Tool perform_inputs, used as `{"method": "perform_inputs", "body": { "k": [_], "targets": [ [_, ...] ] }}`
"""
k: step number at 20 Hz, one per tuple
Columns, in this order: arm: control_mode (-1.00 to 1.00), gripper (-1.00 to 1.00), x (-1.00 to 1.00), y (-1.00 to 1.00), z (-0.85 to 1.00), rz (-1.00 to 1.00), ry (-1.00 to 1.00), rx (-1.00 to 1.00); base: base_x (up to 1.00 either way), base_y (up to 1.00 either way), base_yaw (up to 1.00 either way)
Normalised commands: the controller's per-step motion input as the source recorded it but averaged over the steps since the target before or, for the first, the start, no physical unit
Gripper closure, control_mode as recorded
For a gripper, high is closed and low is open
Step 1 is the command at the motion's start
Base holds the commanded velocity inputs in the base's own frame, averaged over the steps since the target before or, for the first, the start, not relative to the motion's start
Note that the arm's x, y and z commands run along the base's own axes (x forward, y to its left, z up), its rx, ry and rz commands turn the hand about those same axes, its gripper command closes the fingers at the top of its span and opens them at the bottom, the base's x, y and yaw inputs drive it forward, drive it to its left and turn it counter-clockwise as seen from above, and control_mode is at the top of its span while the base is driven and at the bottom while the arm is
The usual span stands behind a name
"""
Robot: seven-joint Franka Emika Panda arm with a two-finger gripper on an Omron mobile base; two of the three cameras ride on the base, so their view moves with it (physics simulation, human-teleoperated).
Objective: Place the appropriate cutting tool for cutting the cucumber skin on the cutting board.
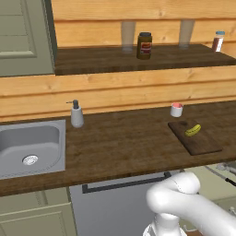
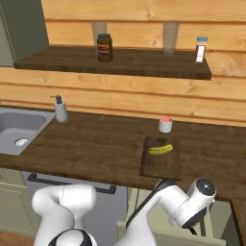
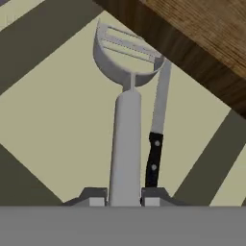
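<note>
Two fingertips of the hand [image 3: 124,198] are clamping the peeler [image 3: 126,115] handle's end; light, stiff, slick, likely to pivot.

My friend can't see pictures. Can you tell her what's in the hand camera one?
A grey peeler stands straight up between the robot's shut jaws, its curved blade head at the top. A black-handled knife lies just beside it in a cream drawer, with the brown wooden counter in the corner.

Glossy white rounded arm [image 2: 163,206] segments with dark joint seams and a round grey-black end cap.
</note>
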Motion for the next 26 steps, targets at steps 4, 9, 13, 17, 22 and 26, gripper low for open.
{"method": "perform_inputs", "body": {
  "k": [4, 9, 13, 17, 22, 26],
  "targets": [
    [-1.00, 1.00, -0.37, -0.28, 0.50, 0.23, -0.14, 0.00, 0.00, 0.00, 0.00],
    [-1.00, 1.00, -0.40, -0.28, 0.44, 0.22, -0.21, 0.00, 0.00, 0.00, 0.00],
    [-1.00, 1.00, -0.23, -0.05, 0.27, 0.12, -0.32, 0.00, 0.00, 0.00, 0.00],
    [-1.00, 1.00, 0.83, 0.34, 0.00, -0.05, -0.25, 0.00, 0.00, 0.00, 0.00],
    [-1.00, 1.00, 1.00, 0.73, 0.00, -0.18, -0.21, 0.00, 0.00, 0.00, 0.00],
    [-1.00, 1.00, 1.00, 0.84, 0.17, -0.22, -0.06, 0.00, 0.00, 0.00, 0.00]
  ]
}}
